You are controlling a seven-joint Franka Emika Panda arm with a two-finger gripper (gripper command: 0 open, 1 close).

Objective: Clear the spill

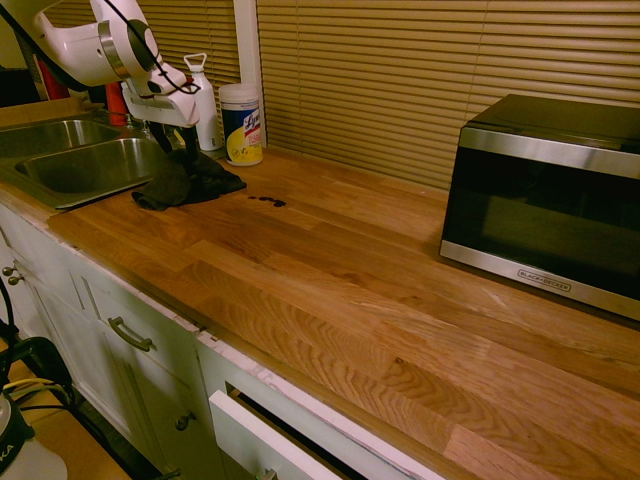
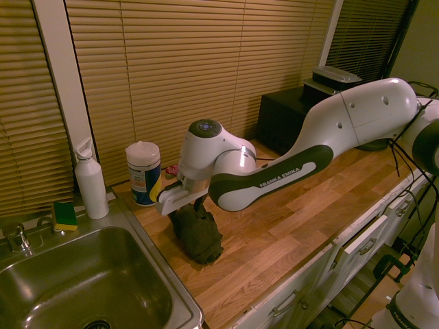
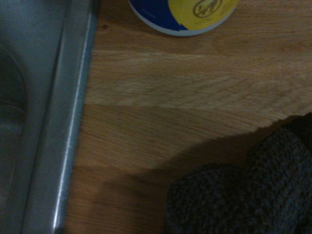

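Stainless steel marks the left of the first exterior view: one sink [image 1: 90, 168] with two basins. Next, the hand [image 1: 180, 155] stands wide open, down at one dark grey-black bunched cloth [image 1: 190, 186]; whether it has hold of it, I cannot tell. Behind stand one white bottle with a loop cap [image 1: 207, 115] and one blue-and-yellow wipes tub with a white lid [image 1: 241, 128]. Several dark drops [image 1: 270, 201] lie on the wooden counter [image 1: 330, 270], just right of the cloth. Far right sits one black-and-silver microwave [image 1: 550, 200]. Only the second exterior view shows the green-and-yellow sponge [image 2: 64, 216].
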